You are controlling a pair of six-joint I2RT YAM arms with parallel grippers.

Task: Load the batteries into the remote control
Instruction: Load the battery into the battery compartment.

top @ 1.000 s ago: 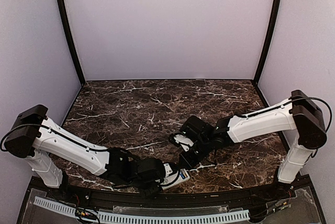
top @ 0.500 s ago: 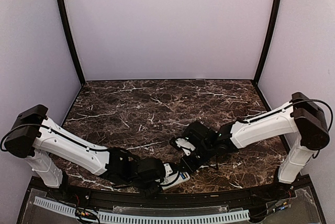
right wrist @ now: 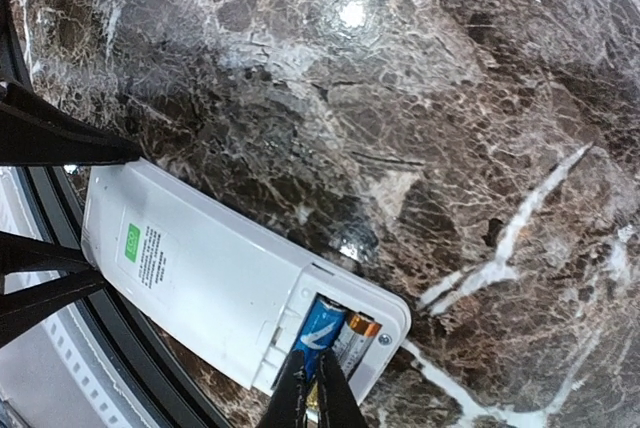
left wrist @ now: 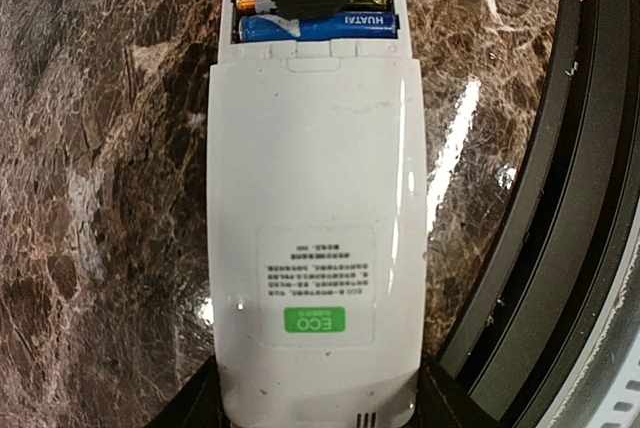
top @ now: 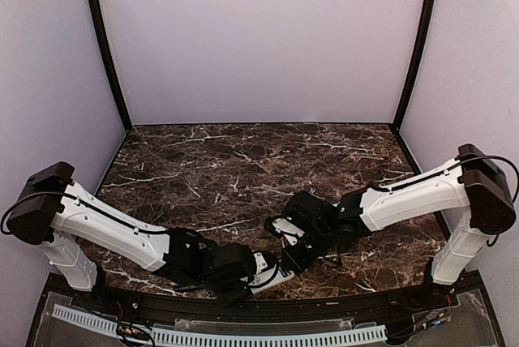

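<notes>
Left claw (left wrist: 318, 406) clamps the remote control (left wrist: 315, 178), which lies back-up on the tabletop (right wrist: 420, 98) near the front edge. Right claw (right wrist: 310, 393), tips together, touches the blue battery (right wrist: 322, 326) in the open compartment.

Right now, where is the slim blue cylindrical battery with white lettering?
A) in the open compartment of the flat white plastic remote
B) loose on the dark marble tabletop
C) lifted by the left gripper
A: the blue battery lies in the open end compartment of the white remote, the shut right gripper at it.
</notes>
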